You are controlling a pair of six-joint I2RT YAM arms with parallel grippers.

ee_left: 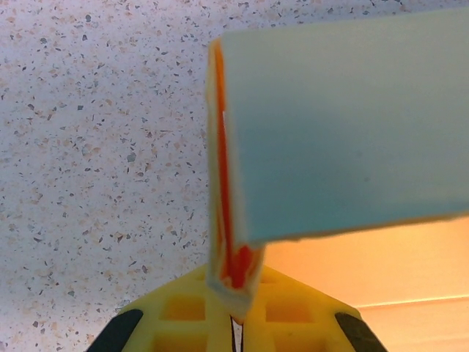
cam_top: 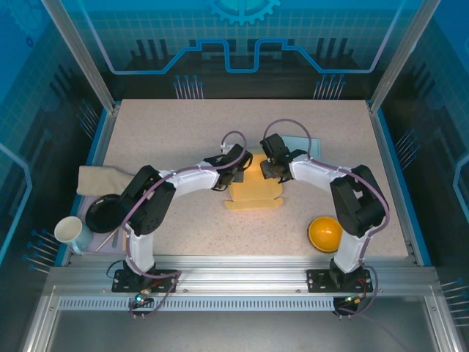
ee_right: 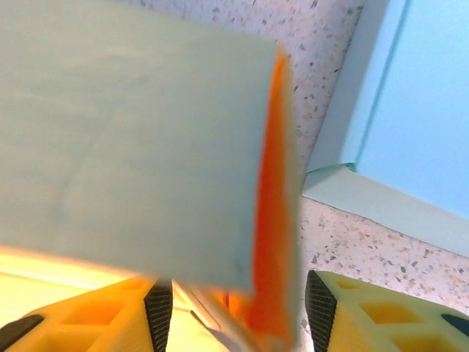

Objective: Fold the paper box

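The paper box (cam_top: 256, 192), a flat sheet of smooth yellow card with notched edges, lies at the middle of the speckled, stone-look table (cam_top: 168, 132), well clear of every edge. The left gripper (cam_top: 233, 176) is pinched tight on the thin raised left flap (ee_left: 344, 139), pale on its face and orange along its cut edge. The right gripper (ee_right: 238, 304) stands half-spread around the right flap (ee_right: 132, 147), its ribbed black pads (ee_right: 158, 312) apart; whether either touches the card I cannot tell.
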